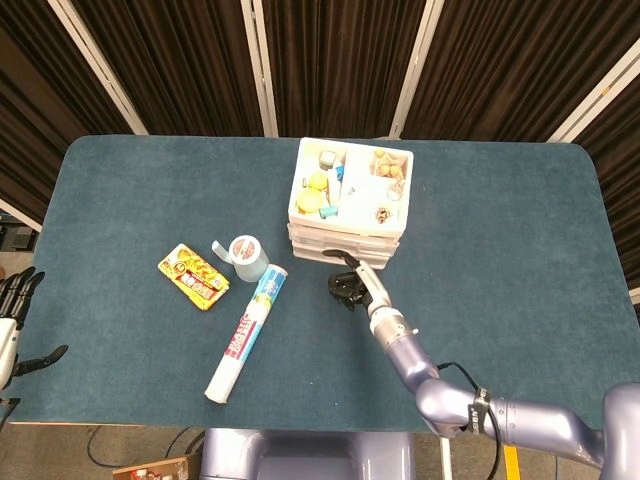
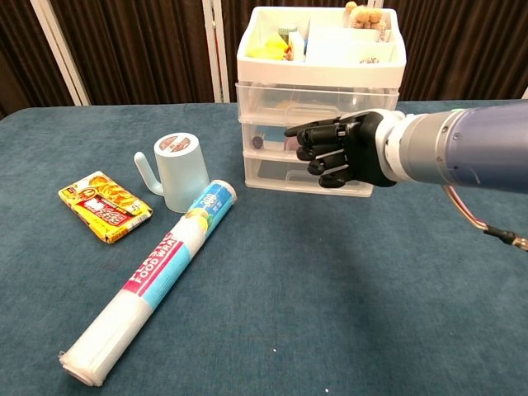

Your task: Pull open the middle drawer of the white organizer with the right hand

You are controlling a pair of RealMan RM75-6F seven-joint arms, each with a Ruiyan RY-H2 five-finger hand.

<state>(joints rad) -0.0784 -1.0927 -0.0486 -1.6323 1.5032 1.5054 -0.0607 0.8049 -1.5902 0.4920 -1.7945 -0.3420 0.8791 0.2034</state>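
Observation:
The white organizer [image 1: 408, 190] [image 2: 272, 177] stands at the middle back of the table, three clear drawers under a top tray of small items. It sits slightly turned. Its middle drawer [image 2: 268, 136] looks pushed in, with the top one sticking out slightly past it. My right hand [image 2: 342, 153] [image 1: 350, 282] hovers just in front of the middle and bottom drawer fronts, fingers loosely bent and pointing left. Nothing shows in its grasp. Whether a fingertip touches the drawer front is hidden. My left hand [image 1: 12, 325] hangs with fingers spread off the table's left edge.
A pale blue cup [image 2: 177, 173] stands left of the organizer. A long food wrap roll [image 2: 157, 276] lies diagonally in front of the cup, and a yellow snack pack [image 2: 105, 206] lies further left. Dark curtains hang behind the table.

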